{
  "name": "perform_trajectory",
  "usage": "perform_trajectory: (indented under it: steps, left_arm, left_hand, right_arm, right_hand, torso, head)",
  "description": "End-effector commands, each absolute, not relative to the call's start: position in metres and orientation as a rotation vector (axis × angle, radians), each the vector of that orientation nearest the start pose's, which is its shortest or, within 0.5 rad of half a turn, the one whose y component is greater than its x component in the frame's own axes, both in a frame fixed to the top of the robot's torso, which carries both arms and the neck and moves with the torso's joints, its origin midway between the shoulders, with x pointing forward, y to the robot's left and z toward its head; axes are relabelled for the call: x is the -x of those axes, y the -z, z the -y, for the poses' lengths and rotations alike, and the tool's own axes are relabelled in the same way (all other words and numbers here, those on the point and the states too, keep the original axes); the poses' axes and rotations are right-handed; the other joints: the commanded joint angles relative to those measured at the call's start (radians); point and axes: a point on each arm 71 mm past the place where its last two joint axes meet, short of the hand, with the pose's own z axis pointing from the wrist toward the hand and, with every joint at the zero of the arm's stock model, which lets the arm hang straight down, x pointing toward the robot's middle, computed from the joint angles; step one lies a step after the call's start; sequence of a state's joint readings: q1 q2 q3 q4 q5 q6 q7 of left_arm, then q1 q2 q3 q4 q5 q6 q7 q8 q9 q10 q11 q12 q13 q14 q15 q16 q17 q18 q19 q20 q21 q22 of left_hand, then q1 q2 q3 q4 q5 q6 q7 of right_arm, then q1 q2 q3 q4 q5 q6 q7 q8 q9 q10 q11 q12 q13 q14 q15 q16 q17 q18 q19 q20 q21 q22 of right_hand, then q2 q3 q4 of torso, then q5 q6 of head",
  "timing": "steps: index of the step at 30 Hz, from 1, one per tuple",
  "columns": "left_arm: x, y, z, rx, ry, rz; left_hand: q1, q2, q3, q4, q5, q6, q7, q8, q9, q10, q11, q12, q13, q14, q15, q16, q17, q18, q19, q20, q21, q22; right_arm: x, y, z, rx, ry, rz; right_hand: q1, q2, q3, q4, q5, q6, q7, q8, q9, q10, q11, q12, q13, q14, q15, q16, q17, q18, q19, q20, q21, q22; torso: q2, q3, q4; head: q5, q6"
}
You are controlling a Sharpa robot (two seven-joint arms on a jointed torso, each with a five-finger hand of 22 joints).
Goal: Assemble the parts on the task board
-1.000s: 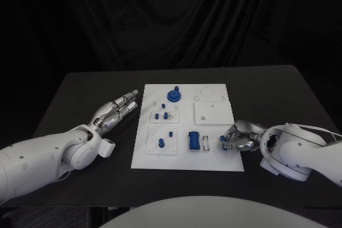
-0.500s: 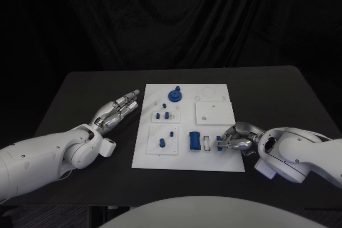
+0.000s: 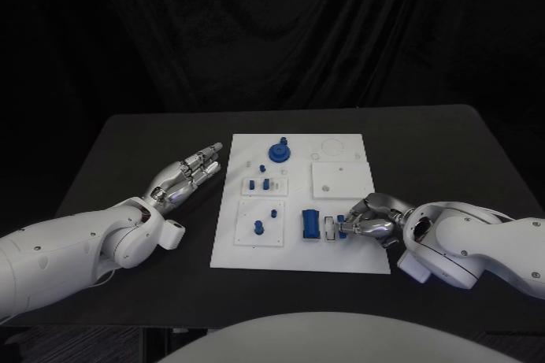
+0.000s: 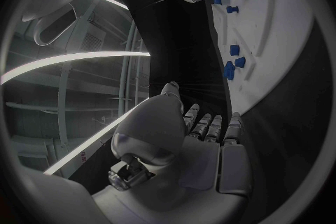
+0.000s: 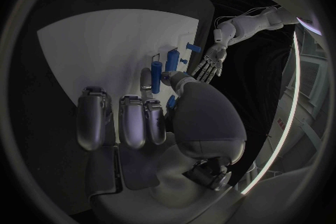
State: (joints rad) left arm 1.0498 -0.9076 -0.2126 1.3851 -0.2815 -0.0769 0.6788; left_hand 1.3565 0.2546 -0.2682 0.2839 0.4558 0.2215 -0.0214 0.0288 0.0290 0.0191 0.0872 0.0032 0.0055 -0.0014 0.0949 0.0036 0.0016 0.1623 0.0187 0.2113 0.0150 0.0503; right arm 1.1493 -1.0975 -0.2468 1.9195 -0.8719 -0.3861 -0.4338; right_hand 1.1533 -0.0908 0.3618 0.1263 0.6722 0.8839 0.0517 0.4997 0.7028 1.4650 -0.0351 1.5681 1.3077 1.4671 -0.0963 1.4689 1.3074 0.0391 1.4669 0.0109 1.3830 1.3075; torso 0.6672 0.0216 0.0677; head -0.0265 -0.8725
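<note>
Head view gives us the right hand [image 3: 372,219] at the near right part of the task board [image 3: 341,257], fingers curled in toward the slot just beside the big blue block [image 3: 309,224]. We see a small blue piece [image 3: 339,220] at its fingertips, and the right wrist view shows a bit of blue [image 5: 171,102] tucked between the thumb and the other fingers, so we read it as pinching that small part. The remaining fingers [image 5: 133,120] lie close together, pointing across the white board, with a blue cylinder [image 5: 157,76] just beyond them.

Outward from there, our left hand [image 3: 187,176] is held above the black table [image 3: 136,142] just beside the board's left edge, fingers straight and pressed side by side, holding nothing and not touching the board. From the left wrist view we see those fingers [image 4: 210,126] extended along the board's edge.

On the board itself, a blue round part with a knob [image 3: 278,152] stands at the far side, small blue pegs [image 3: 260,182] sit in a little plate near the middle, and two more blue pieces [image 3: 264,223] lie in the near left plate. A plain white square plate [image 3: 339,179] sits on the board beyond the right hand.
</note>
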Motion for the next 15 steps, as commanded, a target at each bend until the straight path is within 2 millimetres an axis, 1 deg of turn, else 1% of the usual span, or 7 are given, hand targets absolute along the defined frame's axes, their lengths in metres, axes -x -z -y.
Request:
perform_trajectory:
  steps: [1,3,5,9,12,15]
  left_arm:
    - [-0.434,0.285,-0.267,0.749,1.666,-1.496]
    - [-0.435,0.285,-0.266,0.750,1.666,-1.497]
    - [-0.435,0.285,-0.266,0.750,1.666,-1.498]
    - [-0.435,0.285,-0.265,0.750,1.669,-1.500]
    - [-0.435,0.285,-0.265,0.751,1.669,-1.502]
    - [-0.435,0.286,-0.265,0.752,1.669,-1.505]
  left_hand:
    - [0.009,0.003,0.005,0.001,0.006,-0.007,0.002,-0.001,-0.001,-0.002,0.008,0.001,-0.001,0.001,0.007,-0.004,-0.002,0.017,0.000,0.007,0.000,0.001]
    - [0.009,0.003,0.005,0.001,0.006,-0.007,0.002,-0.001,-0.001,-0.002,0.008,0.001,-0.001,0.001,0.007,-0.004,-0.002,0.017,0.000,0.007,0.000,0.001]
    - [0.009,0.003,0.005,0.001,0.006,-0.007,0.002,-0.001,-0.001,-0.002,0.008,0.001,-0.001,0.001,0.007,-0.004,-0.002,0.017,0.000,0.007,0.000,0.001]
    - [0.011,0.003,0.006,0.001,0.006,-0.006,0.002,-0.001,-0.001,-0.002,0.008,0.001,-0.001,0.001,0.009,-0.004,-0.002,0.017,0.000,0.008,0.000,0.001]
    - [0.011,0.003,0.006,0.001,0.006,-0.006,0.002,-0.001,-0.001,-0.002,0.008,0.001,-0.001,0.001,0.009,-0.004,-0.002,0.017,0.000,0.008,0.000,0.001]
    - [0.012,0.004,0.007,0.001,0.006,-0.003,0.005,0.000,0.000,-0.002,0.009,0.001,-0.001,0.001,0.010,-0.004,-0.002,0.017,0.000,0.010,0.001,0.001]
  right_arm:
    - [-0.356,0.264,0.230,-0.625,-0.624,-2.228]
    - [-0.356,0.265,0.228,-0.619,-0.626,-2.235]
    - [-0.357,0.266,0.226,-0.611,-0.627,-2.245]
    - [-0.359,0.268,0.222,-0.595,-0.625,-2.267]
    - [-0.360,0.270,0.220,-0.583,-0.618,-2.287]
    - [-0.361,0.272,0.220,-0.576,-0.610,-2.303]
  right_hand:
    - [-0.011,0.001,0.102,-0.106,-0.009,-0.006,-0.003,0.003,0.002,0.106,0.009,0.003,0.263,0.065,0.006,0.005,0.042,0.006,0.032,0.009,0.000,0.203]
    - [-0.011,0.001,0.102,-0.106,-0.009,-0.007,-0.003,0.003,0.002,0.106,0.009,0.003,0.263,0.065,0.006,0.005,0.042,0.006,0.032,0.009,0.000,0.203]
    - [-0.016,0.003,0.103,-0.107,-0.014,-0.008,-0.003,0.004,0.003,0.106,0.009,0.003,0.263,0.065,0.006,0.004,0.041,0.007,0.032,0.009,-0.001,0.203]
    - [-0.034,0.006,0.101,-0.106,-0.030,-0.011,-0.003,0.004,0.004,0.106,0.009,0.003,0.263,0.064,0.007,0.003,0.037,0.007,0.031,0.010,-0.002,0.202]
    - [-0.042,0.007,0.100,-0.107,-0.042,-0.013,-0.003,0.005,0.004,0.106,0.009,0.003,0.263,0.064,0.007,0.003,0.037,0.007,0.030,0.010,-0.004,0.202]
    - [-0.057,0.007,0.097,-0.103,-0.047,-0.017,-0.002,0.002,0.003,0.106,0.010,0.003,0.263,0.063,0.007,0.002,0.034,0.007,0.030,0.010,-0.004,0.202]
  torso:
    - [0.000,-0.0003,0.0002]
    - [0.000,0.0004,-0.0013]
    - [0.000,0.0001,-0.0017]
    - [0.000,-0.0006,-0.0004]
    - [0.000,-0.0004,0.0005]
    - [0.000,0.0002,-0.0008]
  head:
    - [0.001,0.000]
    - [0.000,0.000]
    - [0.000,0.000]
    - [0.000,0.000]
    - [0.002,0.000]
    - [0.006,0.000]
